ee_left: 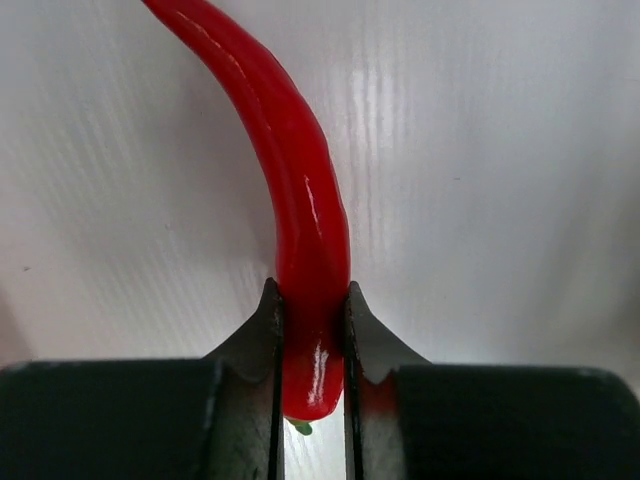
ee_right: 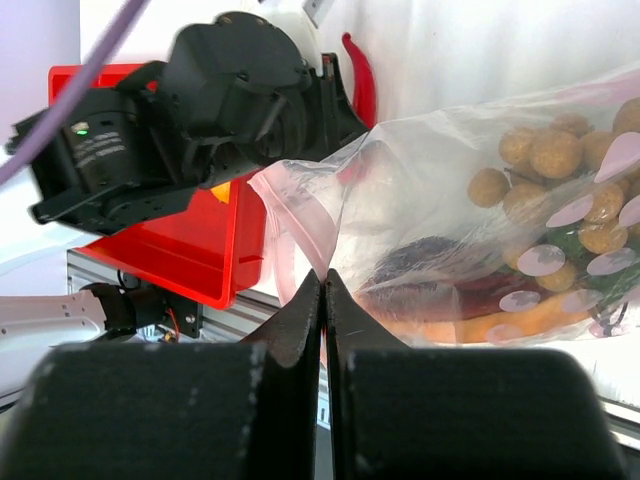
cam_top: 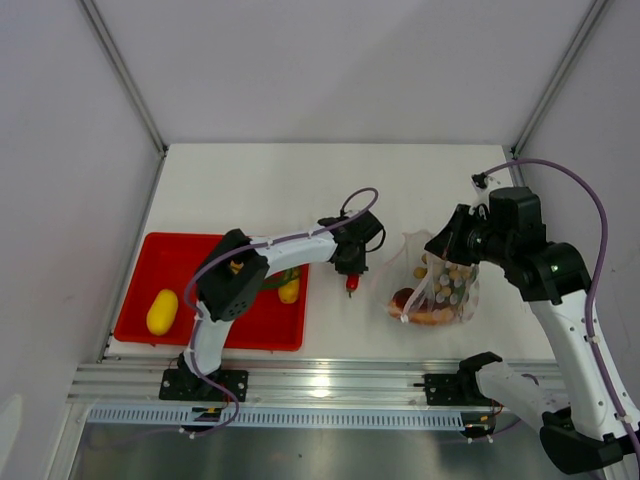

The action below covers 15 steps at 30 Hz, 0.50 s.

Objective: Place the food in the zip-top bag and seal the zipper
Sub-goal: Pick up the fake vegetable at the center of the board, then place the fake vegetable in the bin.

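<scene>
Jaws of the left gripper [ee_left: 312, 300] pinch the red chili [ee_left: 300, 180] near its stem end, its tip curving away ahead. The right gripper [ee_right: 325, 285] is pressed together on the zip-top bag [ee_right: 420, 215] film, with small tan balls [ee_right: 545, 150] inside just beyond its fingertips.

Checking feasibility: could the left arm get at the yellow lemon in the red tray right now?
Probably not yet: the left hand is shut on the red chili; the lemon itself lies uncovered.
</scene>
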### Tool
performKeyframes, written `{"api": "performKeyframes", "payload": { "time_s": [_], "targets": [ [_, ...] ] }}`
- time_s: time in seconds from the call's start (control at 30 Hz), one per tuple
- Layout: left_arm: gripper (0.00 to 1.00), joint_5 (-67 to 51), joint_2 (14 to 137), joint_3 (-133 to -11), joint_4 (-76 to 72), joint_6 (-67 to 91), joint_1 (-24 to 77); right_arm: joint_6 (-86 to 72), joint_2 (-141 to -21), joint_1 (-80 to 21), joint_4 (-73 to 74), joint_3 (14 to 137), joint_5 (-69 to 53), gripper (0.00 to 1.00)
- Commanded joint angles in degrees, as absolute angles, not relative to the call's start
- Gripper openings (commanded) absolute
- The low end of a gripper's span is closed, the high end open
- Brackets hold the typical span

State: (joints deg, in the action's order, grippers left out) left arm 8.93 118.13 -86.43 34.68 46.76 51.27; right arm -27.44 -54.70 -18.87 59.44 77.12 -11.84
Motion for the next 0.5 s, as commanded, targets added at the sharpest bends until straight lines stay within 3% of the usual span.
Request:
{"api": "performKeyframes", "payload": {
  "time_s": [0.0, 0.3, 0.47],
  "targets": [
    [0.01, 12.1, 111.3, -91.5, 36.5, 42.8, 51.6, -28.1, -53.1, -18.6, 59.3, 76.8, -10.8, 0.00],
    [0.01, 17.3, 92.5, -93.3, 42.1, 38.9, 50.7, -28.1, -52.6, -18.5, 58.4, 75.1, -11.7, 0.00],
    [0.00, 17.3, 79.9, -75.9, 42.1, 41.8, 46.1, -28.5, -53.3, -18.5, 56.0, 73.4, -15.0, 0.00]
  ]
}}
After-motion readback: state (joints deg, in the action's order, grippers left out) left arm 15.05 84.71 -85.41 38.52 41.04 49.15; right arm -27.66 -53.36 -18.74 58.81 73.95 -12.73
